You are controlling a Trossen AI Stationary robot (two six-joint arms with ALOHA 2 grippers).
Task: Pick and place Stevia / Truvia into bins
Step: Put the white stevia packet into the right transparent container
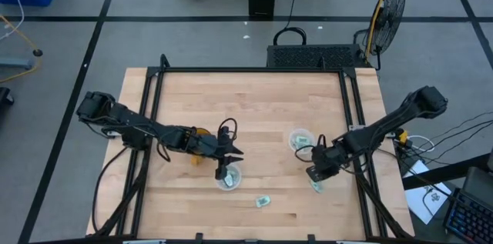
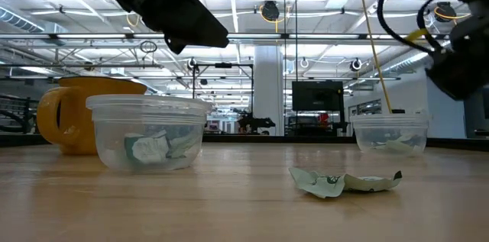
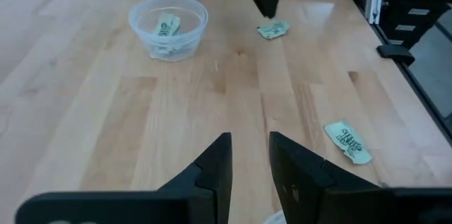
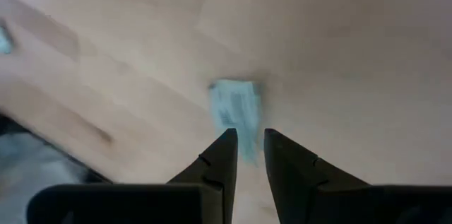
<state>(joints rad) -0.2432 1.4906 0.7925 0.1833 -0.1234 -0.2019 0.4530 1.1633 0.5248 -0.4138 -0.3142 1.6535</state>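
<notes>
Two clear cups stand on the wooden table. The left cup point(image 1: 229, 177) point(image 2: 149, 131) holds crumpled sachets, and the right cup point(image 1: 299, 139) point(image 3: 168, 26) holds some too. My left gripper point(image 1: 228, 159) point(image 3: 250, 160) hovers over the left cup, narrowly open and empty. My right gripper point(image 1: 316, 175) point(image 4: 246, 143) points down, narrowly open, over a pale green sachet point(image 1: 316, 186) point(image 4: 236, 111) lying flat on the table. The sachet's near end shows between the fingertips. Another sachet point(image 1: 263, 201) point(image 2: 344, 182) lies crumpled near the table's near edge. My right gripper comes from above at the near end of the sachet point(image 4: 246, 146), with a fingertip on either side of it. The sachet lies on the table. I cannot tell whether the fingertips touch it.
An amber mug point(image 1: 199, 132) point(image 2: 69, 116) stands just behind the left cup, under my left arm. A black frame point(image 1: 356, 121) runs along the table's sides and far edge. Bare wood lies between the two cups.
</notes>
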